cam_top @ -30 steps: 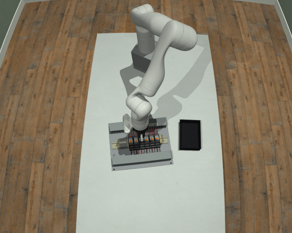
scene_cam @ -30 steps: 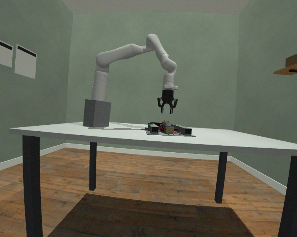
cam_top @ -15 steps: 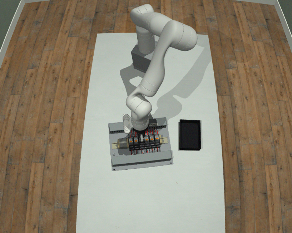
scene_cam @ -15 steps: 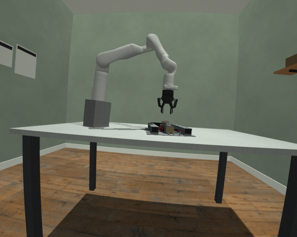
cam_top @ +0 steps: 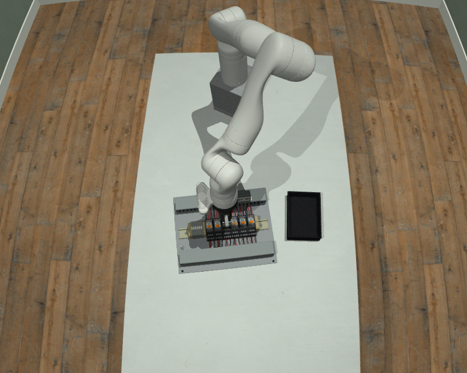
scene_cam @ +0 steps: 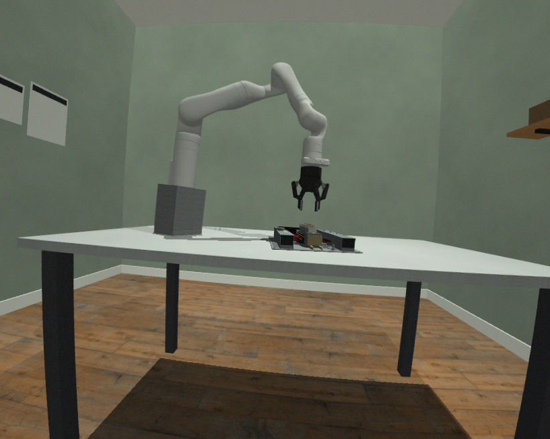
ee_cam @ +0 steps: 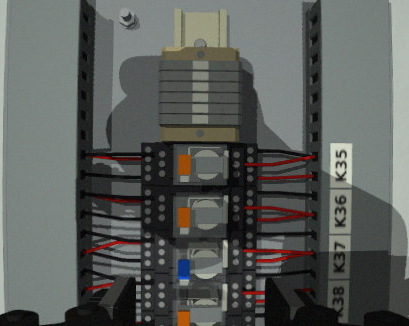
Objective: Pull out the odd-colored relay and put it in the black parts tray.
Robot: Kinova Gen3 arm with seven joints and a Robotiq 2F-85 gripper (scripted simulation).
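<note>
Top view: the pincer (cam_top: 226, 218) partly covers the third relay in the row on the relay panel (cam_top: 226, 261); its button colour is unreadable there. Wrist view: only four relays show; the fourth (ee_cam: 199, 312) is cut by the lower edge, as is label K38 (ee_cam: 337, 300). Exterior view: relay buttons too small; the black parts tray is hidden.

Relay panel (cam_top: 226, 262) flat on table (cam_top: 242, 321), parts tray (cam_top: 303, 216) beside it, arm base (cam_top: 222, 100) behind.
</note>
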